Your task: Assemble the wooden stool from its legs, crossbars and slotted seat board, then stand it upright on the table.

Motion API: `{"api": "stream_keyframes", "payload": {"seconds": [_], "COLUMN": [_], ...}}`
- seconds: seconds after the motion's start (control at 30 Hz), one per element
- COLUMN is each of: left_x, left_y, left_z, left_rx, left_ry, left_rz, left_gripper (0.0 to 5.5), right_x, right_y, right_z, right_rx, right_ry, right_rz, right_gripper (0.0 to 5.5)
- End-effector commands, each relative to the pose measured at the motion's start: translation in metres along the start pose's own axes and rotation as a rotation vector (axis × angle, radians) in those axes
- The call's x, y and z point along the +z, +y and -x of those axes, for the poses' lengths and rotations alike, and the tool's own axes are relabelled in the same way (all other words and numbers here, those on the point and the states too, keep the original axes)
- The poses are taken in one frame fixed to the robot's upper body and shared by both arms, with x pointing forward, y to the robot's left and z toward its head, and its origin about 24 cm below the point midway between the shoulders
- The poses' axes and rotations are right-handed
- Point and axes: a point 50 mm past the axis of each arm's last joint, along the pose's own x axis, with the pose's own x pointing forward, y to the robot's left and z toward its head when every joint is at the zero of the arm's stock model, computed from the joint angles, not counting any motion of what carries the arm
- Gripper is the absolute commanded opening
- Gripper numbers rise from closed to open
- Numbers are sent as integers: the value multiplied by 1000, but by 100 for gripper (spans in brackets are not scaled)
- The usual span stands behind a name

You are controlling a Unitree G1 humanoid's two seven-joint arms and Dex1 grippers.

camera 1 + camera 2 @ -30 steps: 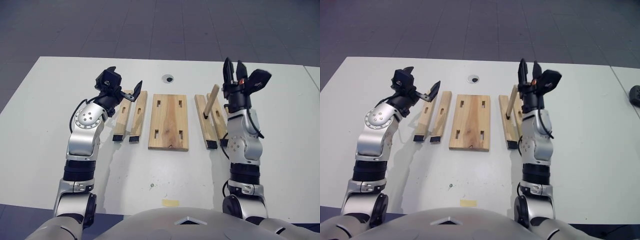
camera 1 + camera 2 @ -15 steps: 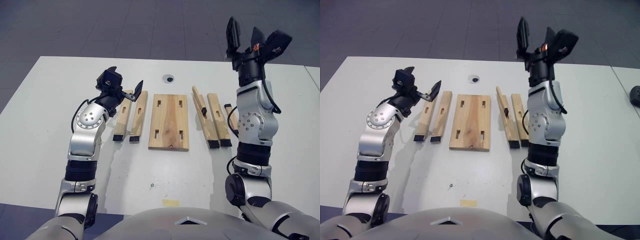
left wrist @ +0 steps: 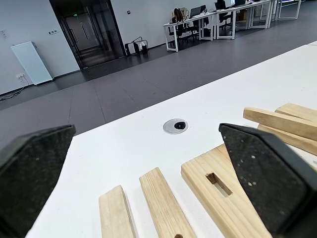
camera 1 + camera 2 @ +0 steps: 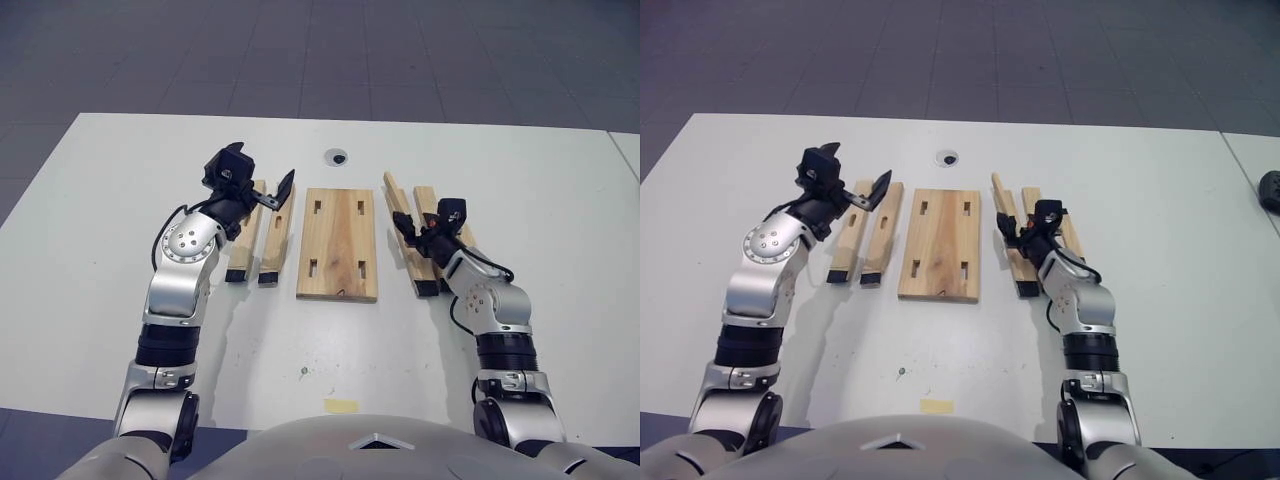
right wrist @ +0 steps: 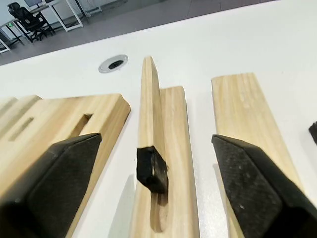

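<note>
Both jaws gape empty: the left gripper (image 4: 256,182) hovers over two pale wooden legs (image 4: 270,245), while the right gripper (image 4: 426,224) straddles a thin wooden crossbar (image 5: 148,109) lying on the right-hand legs (image 5: 242,114), beside the rectangular slotted seat board (image 4: 338,243) in the middle of the white table (image 4: 120,180).

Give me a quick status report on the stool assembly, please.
Left gripper open above left pair of wooden legs; right gripper open, low over thin wooden crossbar. Slotted wooden seat board flat, unjoined. Nothing blocking.

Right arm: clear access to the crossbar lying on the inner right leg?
Probably yes. The right gripper hangs open and low astride the crossbar, which lies along the leg, and nothing else sits between them.
</note>
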Motion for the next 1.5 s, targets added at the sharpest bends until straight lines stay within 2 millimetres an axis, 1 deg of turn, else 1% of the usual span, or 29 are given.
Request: {"api": "stream_keyframes", "payload": {"seconds": [0.03,0.1,0.2,0.43,0.6,0.63,0.8,0.87,0.9,0.97,1.0,1.03,1.1,1.13,1.17,1.2,1.23,1.27,1.3,1.4,1.5], "left_x": [1,1,1,0,1,1,0,2,5,14,21,29,45,55,63,73,81,87,89,84,82], "left_y": [-1,-1,-2,-4,-6,-6,-7,-6,-4,0,2,3,1,-3,-8,-16,-23,-29,-32,-40,-47], "left_z": [1,1,0,0,0,0,-1,-1,-2,-4,-5,-6,-8,-8,-7,-6,-3,0,1,-1,-5], "left_rx": [-13,-12,-16,-27,-34,-36,-42,-36,-29,-20,-20,-38,-113,-176,-245,-339,-428,-503,-542,-534,-524], "left_ry": [6,7,7,10,6,6,7,2,-7,-33,-51,-72,-100,-112,-125,-143,-163,-179,-180,-122,-84], "left_rz": [-26,-27,-30,-41,-49,-50,-57,-52,-32,55,141,258,457,556,641,738,812,870,909,996,1059], "left_gripper": [540,540,540,540,540,540,540,540,540,540,540,540,540,540,540,540,540,540,540,540,540], "right_x": [-6,-3,-4,-18,-23,-25,-30,-20,-10,10,17,23,26,27,27,28,31,36,42,61,67], "right_y": [-2,-2,0,0,1,1,4,6,6,7,7,8,13,17,22,28,35,41,47,61,83], "right_z": [1,1,0,1,2,2,3,3,4,10,13,17,23,26,27,29,30,30,30,32,35], "right_rx": [-10,-15,-11,0,5,7,15,12,0,-25,-31,-33,-24,-13,6,21,36,50,67,120,251], "right_ry": [30,18,15,48,64,68,62,-29,-121,-302,-374,-431,-510,-547,-583,-632,-673,-706,-738,-815,-826], "right_rz": [79,137,185,188,193,192,187,185,200,250,292,400,619,731,797,767,681,540,448,352,238], "right_gripper": [347,306,261,136,50,43,43,43,43,43,43,43,43,43,43,43,43,43,43,43,43]}}
